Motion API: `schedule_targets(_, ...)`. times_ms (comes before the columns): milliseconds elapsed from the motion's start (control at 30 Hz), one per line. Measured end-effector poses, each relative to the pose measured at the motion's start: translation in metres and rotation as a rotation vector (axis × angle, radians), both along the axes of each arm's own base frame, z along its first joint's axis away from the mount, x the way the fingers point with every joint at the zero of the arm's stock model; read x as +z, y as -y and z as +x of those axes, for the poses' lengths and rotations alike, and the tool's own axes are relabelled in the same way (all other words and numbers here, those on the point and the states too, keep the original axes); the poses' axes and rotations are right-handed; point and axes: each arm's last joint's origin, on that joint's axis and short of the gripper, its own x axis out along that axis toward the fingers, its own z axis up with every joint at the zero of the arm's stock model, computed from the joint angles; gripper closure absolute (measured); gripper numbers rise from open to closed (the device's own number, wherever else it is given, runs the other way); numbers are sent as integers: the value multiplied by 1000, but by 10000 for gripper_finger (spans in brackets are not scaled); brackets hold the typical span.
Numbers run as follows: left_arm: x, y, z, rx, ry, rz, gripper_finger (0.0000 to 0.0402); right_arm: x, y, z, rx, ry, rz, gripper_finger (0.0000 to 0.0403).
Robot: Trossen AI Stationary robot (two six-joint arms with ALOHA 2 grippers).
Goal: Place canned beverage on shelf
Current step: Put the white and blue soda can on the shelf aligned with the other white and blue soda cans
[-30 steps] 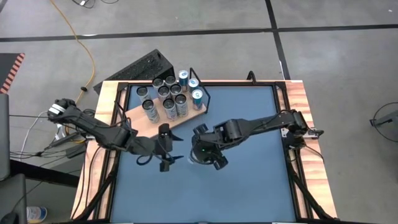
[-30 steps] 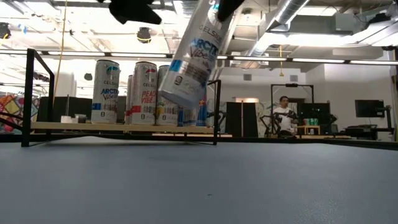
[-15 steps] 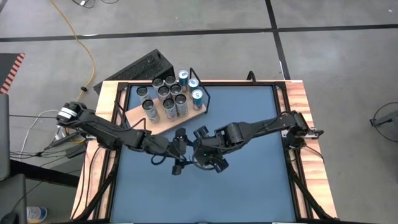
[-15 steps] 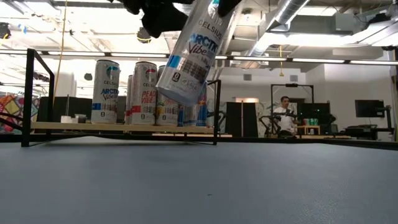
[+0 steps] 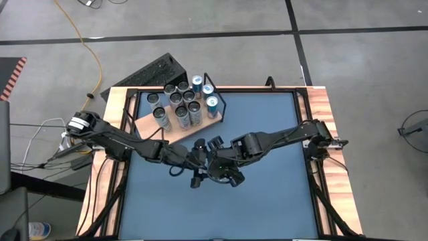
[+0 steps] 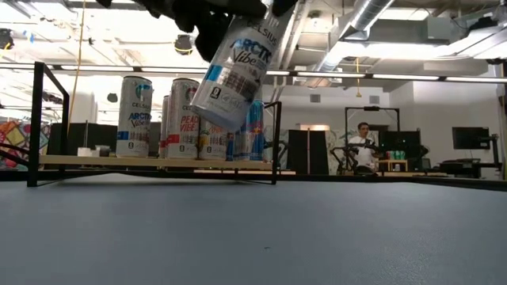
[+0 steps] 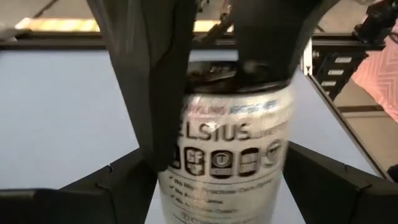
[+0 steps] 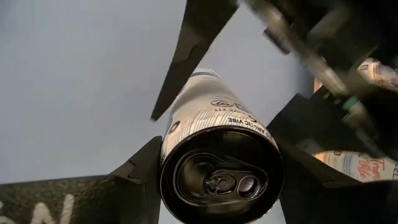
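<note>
The right gripper [image 8: 217,180] is pinching a canned beverage [image 6: 234,67] near its top end, its two dark fingers [image 8: 140,168] pressing on opposite sides of the can, which is hanging tilted above the blue tabletop [image 5: 267,134] without touching it. The left gripper [image 7: 217,180] is sitting right at the same can, its fingers [image 7: 112,186] standing spread on either side of the can's body; whether they are touching it cannot be told. In the high view the two grippers are meeting near the middle of the table, the left gripper [image 5: 197,164] just beside the right gripper [image 5: 224,171].

The shelf [image 5: 150,124], a pale-wood board with a black wire frame [image 5: 217,94], is lying at the far left part of the table, a little apart from the grippers. Several cans [image 5: 180,100] are standing upright on it in a cluster. In the low view the held can is hanging in front of that row of cans [image 6: 158,115]. A person [image 6: 362,142] is sitting in the room far behind the table.
</note>
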Motion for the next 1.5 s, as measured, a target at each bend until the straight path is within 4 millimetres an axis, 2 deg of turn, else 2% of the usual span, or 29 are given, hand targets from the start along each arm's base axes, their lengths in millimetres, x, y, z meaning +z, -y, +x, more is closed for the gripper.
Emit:
schedule_targets(233,-11,1,7,-9,-21,-30,102,0,0,0,0,5,0,182)
schedule_targets(467,-14,2,8,6,-19,-30,160,1,0,1,-4,11,4,174)
schedule_targets(600,-12,4,7,8,-14,-31,167,2,0,1,-6,14,6,154)
schedule_targets(733,-7,9,6,26,22,-34,167,17,2,-7,-49,11,31,142)
schedule_targets(900,-2,16,6,42,83,-19,164,49,7,-23,-126,24,78,139)
schedule_targets(1000,1,19,5,40,113,-3,164,72,10,-45,-153,35,101,139)
schedule_targets(1100,-7,23,2,23,62,32,164,102,15,-75,-192,126,153,138)
schedule_targets(1200,11,25,-1,66,158,26,163,121,16,-103,-238,186,215,138)
schedule_targets(1300,22,29,-7,85,218,67,163,137,9,-133,-272,319,255,138)
schedule_targets(1400,27,36,-13,75,240,110,162,136,-5,-164,-261,476,281,137)
schedule_targets(1500,45,42,-22,65,346,115,162,107,-21,-181,-244,619,337,137)
